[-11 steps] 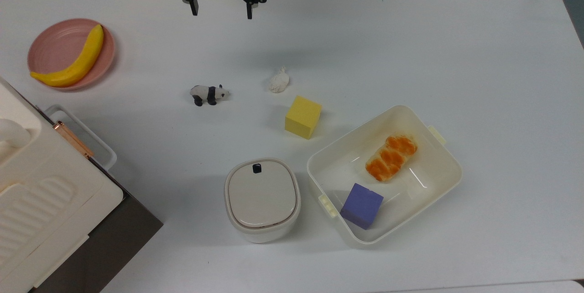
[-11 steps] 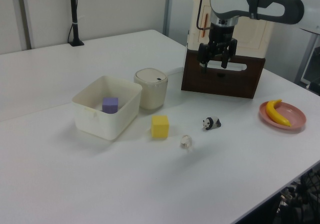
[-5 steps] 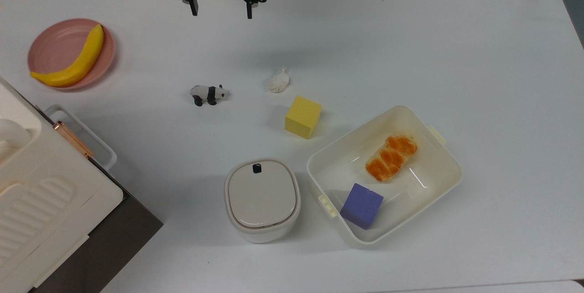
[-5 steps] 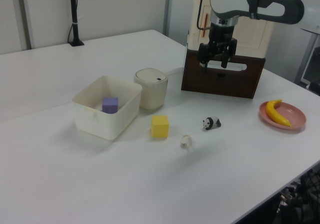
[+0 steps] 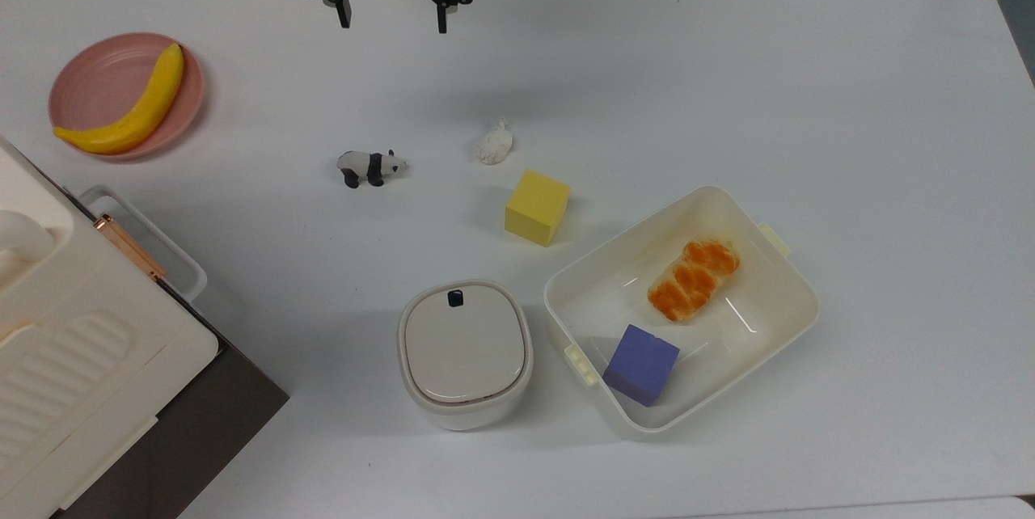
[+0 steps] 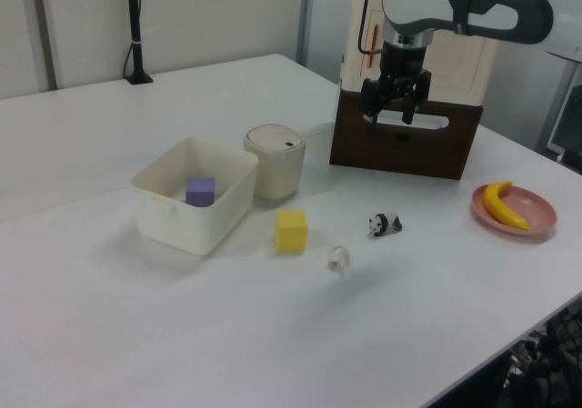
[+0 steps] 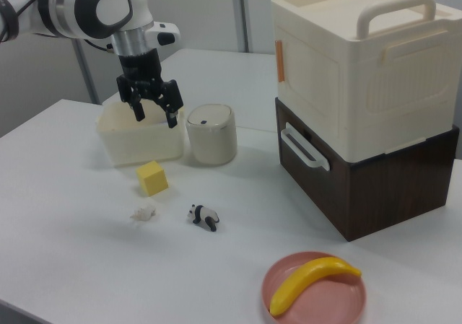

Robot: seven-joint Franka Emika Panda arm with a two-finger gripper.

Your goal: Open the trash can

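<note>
I see the gripper w/ fingers spread wide, holding nothing, above the worktop near its far edge in the top view. The trash can, lid shut, sits near the opposite edge, just beside the cream tub.

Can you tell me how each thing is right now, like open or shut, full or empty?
Small white trash can with beige-grey lid: shut.
Black two-finger gripper: open, holding nothing, up in the air.
Cream rectangular tub: no lid, holds bread and purple cube.
Pink plate: holds a yellow banana.
</note>
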